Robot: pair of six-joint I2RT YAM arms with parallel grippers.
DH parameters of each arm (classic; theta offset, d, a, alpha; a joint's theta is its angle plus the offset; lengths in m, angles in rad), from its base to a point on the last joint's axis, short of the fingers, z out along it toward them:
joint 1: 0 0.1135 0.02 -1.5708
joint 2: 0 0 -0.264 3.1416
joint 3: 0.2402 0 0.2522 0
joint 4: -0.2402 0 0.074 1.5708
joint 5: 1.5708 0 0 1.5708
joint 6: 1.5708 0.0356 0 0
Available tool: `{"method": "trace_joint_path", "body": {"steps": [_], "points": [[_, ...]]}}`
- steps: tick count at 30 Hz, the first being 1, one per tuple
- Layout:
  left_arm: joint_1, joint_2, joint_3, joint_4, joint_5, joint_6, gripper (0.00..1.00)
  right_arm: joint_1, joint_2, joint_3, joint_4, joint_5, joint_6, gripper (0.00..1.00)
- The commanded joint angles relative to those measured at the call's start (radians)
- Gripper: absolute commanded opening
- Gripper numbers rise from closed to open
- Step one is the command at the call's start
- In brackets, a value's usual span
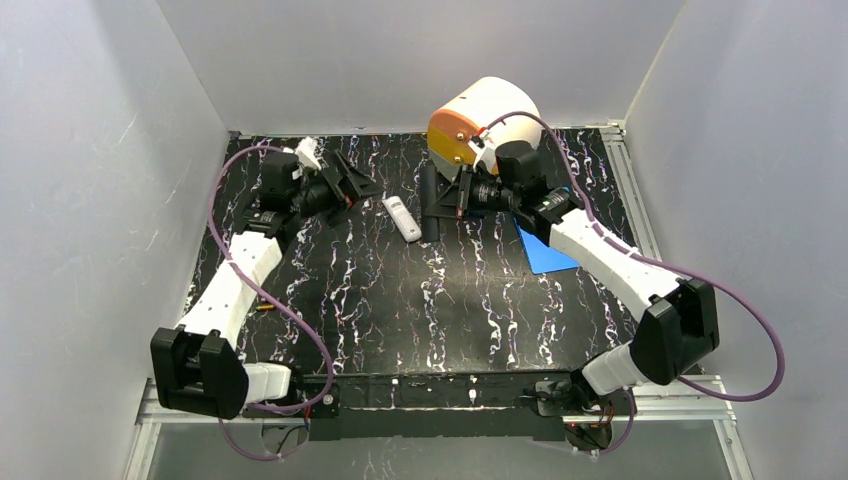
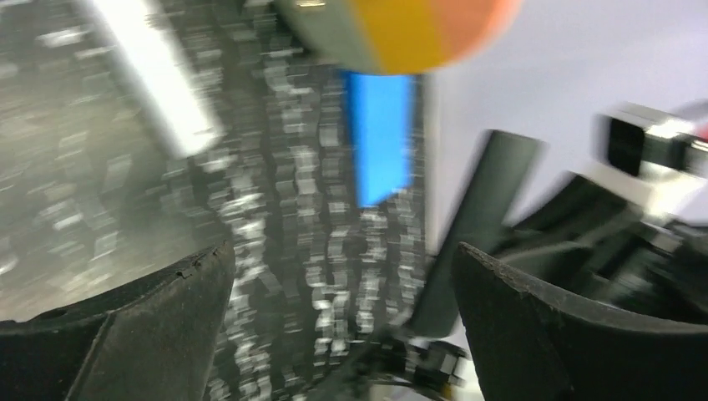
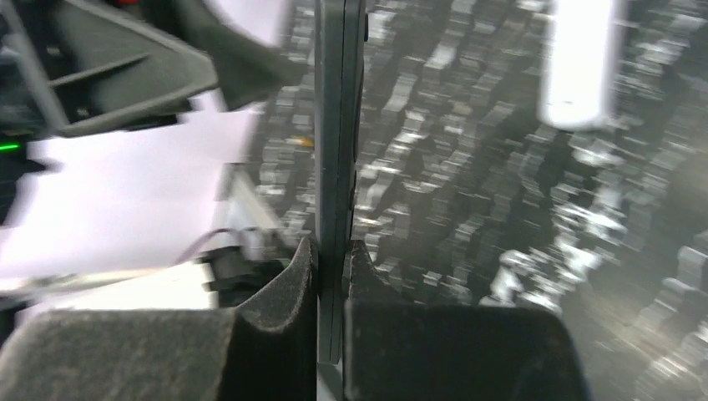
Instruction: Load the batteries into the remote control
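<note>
The right gripper (image 3: 331, 251) is clenched on a thin dark slab (image 3: 338, 125), seen edge-on and held upright above the table (image 1: 400, 310). It looks like a dark remote or its cover, though I cannot tell which. From the table's centre it hangs at about twelve o'clock. A white remote (image 1: 402, 218) lies flat on the marbled top just beside it, toward eleven. The left gripper (image 2: 342, 267) hovers at ten o'clock, jaws spread wide with nothing between them. A blue sheet (image 1: 545, 252) lies at two o'clock and an orange-and-white drum (image 1: 485, 125) at one. Batteries lie at the table's left edge, toward the front. The step in hand seems to be presenting the held piece between the arms. Next, the right gripper probably has to let go of the slab.
</note>
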Motion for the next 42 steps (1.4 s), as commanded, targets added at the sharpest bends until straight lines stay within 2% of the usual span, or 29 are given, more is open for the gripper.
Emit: {"method": "trace_joint_path", "body": {"steps": [1, 5, 12, 15, 20, 21, 24, 26, 29, 31, 35, 38, 42], "points": [[0.023, -0.046, 0.041, -0.524, -0.3, 0.358, 0.98, 0.056, 0.041, 0.097, -0.49, 0.428, -0.414, 0.01], [0.023, -0.078, 0.04, -0.636, -0.379, 0.413, 0.99, 0.116, 0.14, 0.101, -0.552, 0.659, -0.465, 0.01], [0.023, -0.151, -0.005, -0.667, -0.288, 0.374, 0.98, 0.195, 0.385, 0.218, -0.717, 1.084, -0.464, 0.01], [0.023, -0.166, -0.003, -0.729, -0.28, 0.37, 0.98, 0.206, 0.469, 0.238, -0.743, 1.163, -0.462, 0.01], [0.023, -0.214, 0.007, -0.826, -0.287, 0.371, 0.98, 0.232, 0.56, 0.275, -0.78, 1.186, -0.437, 0.01], [0.023, -0.226, 0.01, -0.838, -0.292, 0.369, 0.98, 0.239, 0.578, 0.283, -0.789, 1.177, -0.431, 0.04], [0.023, -0.267, 0.013, -0.855, -0.257, 0.371, 0.98, 0.259, 0.613, 0.298, -0.796, 1.127, -0.416, 0.23], [0.023, -0.296, 0.011, -0.854, -0.249, 0.354, 0.98, 0.259, 0.611, 0.293, -0.777, 1.069, -0.404, 0.4], [0.023, -0.308, 0.044, -0.898, -0.256, 0.352, 0.98, 0.259, 0.552, 0.279, -0.73, 1.008, -0.372, 0.6], [0.023, -0.308, 0.091, -0.942, -0.291, 0.367, 0.98, 0.259, 0.486, 0.273, -0.709, 0.987, -0.352, 0.68], [0.023, -0.375, 0.132, -0.901, -0.356, 0.392, 0.98, 0.259, 0.244, 0.173, -0.605, 0.989, -0.328, 0.75], [0.023, -0.403, 0.186, -0.921, -0.447, 0.373, 0.98, 0.26, 0.007, 0.043, -0.544, 1.093, -0.289, 0.78], [0.023, -0.494, 0.183, -0.88, -0.503, 0.336, 0.99, 0.26, -0.323, -0.092, -0.545, 1.32, -0.261, 0.85]]}}
